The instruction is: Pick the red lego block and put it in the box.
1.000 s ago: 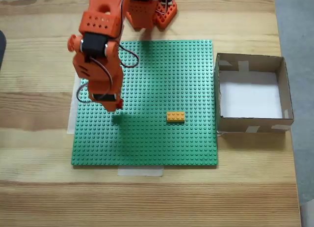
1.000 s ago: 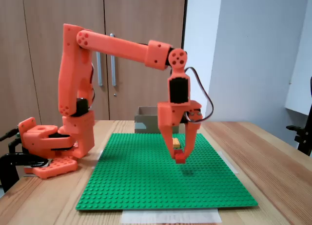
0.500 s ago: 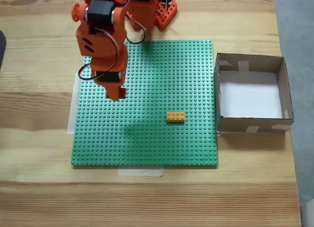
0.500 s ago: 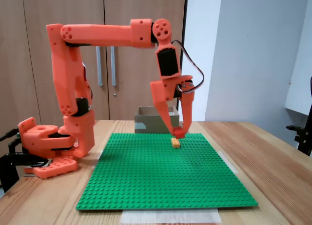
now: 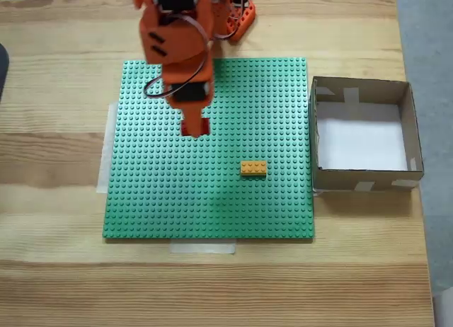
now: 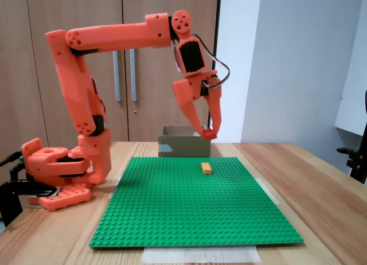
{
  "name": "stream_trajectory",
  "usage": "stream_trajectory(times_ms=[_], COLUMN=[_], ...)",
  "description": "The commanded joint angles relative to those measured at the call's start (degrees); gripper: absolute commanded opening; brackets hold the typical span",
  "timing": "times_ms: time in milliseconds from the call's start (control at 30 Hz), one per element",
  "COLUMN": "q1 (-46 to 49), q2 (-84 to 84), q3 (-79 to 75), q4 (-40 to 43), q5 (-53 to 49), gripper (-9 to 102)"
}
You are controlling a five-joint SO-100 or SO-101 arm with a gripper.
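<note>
End effector (image 6: 210, 134) rose (yellow brick (image 5: 253, 168) below).

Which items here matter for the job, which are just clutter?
In the job:
- red lego block, held in the pincer, lifted off the baseplate
- box, empty, beside the baseplate

Lying about:
- orange-yellow brick on the green baseplate
</note>
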Motion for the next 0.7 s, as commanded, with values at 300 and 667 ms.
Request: stream_trajectory(times_ms=[300, 667], q1=[-6.59, -19.34], q2=[3.16, 2.2], q3=[-5.54, -5.45], q4=[-1.58, -4.31], q5=[1.85, 4.66], gripper=[-1, -1])
